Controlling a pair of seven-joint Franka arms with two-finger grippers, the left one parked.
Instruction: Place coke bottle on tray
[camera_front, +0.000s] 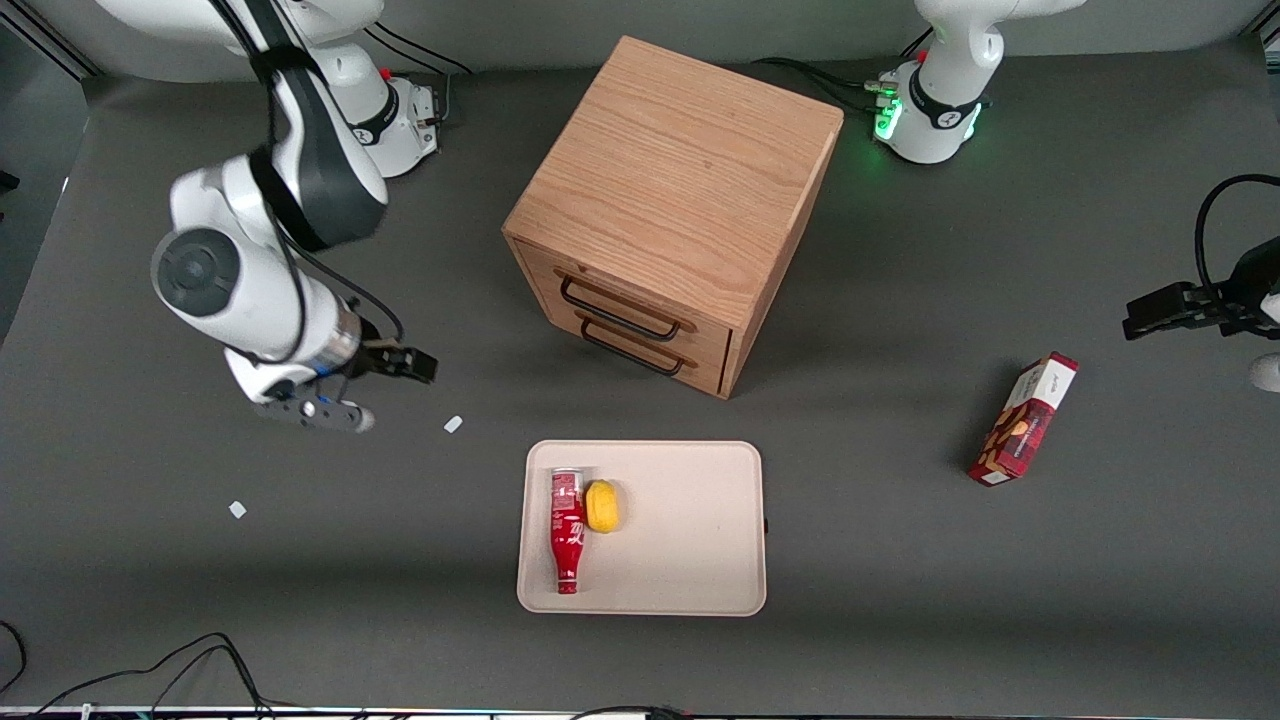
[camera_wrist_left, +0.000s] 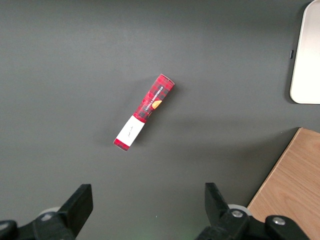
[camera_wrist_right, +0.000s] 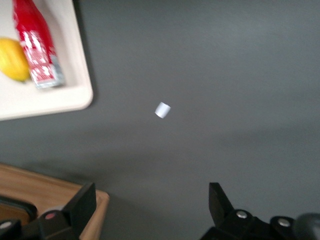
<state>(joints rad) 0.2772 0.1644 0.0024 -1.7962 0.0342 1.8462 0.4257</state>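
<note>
The bottle (camera_front: 567, 530) lies on its side in the tray (camera_front: 690, 570), touching a lemon (camera_front: 601, 506) at its 3 o'clock. The gripper (camera_front: 345, 400) hovers well clear, fingers spread and empty. Risk: the round bottle rolls if the tray gets bumped.

High front overview of table; both wrist views downward, sharing tray (camera_front: 690, 560) edge.
</note>
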